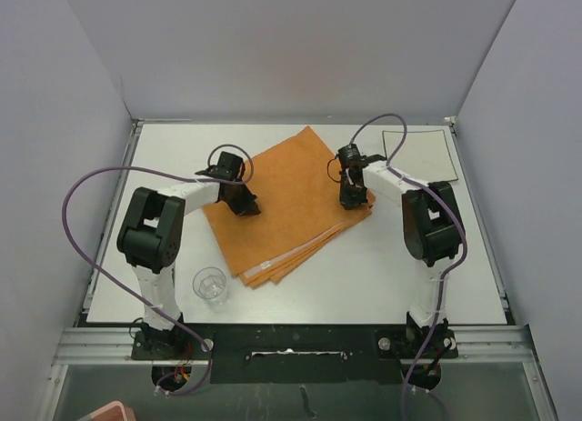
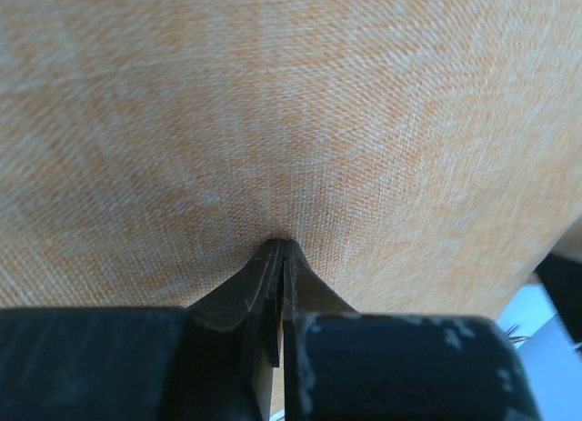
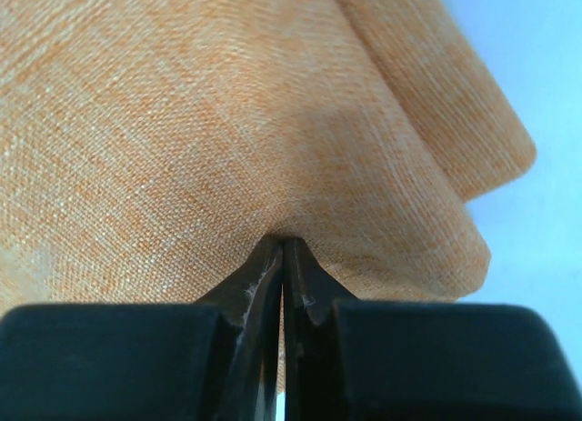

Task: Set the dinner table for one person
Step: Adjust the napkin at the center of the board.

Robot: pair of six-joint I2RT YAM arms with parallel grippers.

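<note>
On the worktop (image 1: 382,266), which fills the view under both arms | folded orange cloth (image 1: 291,203) lies mid-worktop, skewed | left end effector (image 1: 244,201) pinched on cloth's left part, right end effector (image 1: 350,201) pinched on its right corner | advice: lift both sides evenly, hold cloth taut, steer clear of glass (image 1: 211,285)

The table (image 1: 382,275) carries a folded orange cloth (image 1: 291,203). A glass (image 1: 211,284) stands off the cloth's near-left edge, and a plate (image 1: 418,155) lies beyond its far-right corner.
</note>
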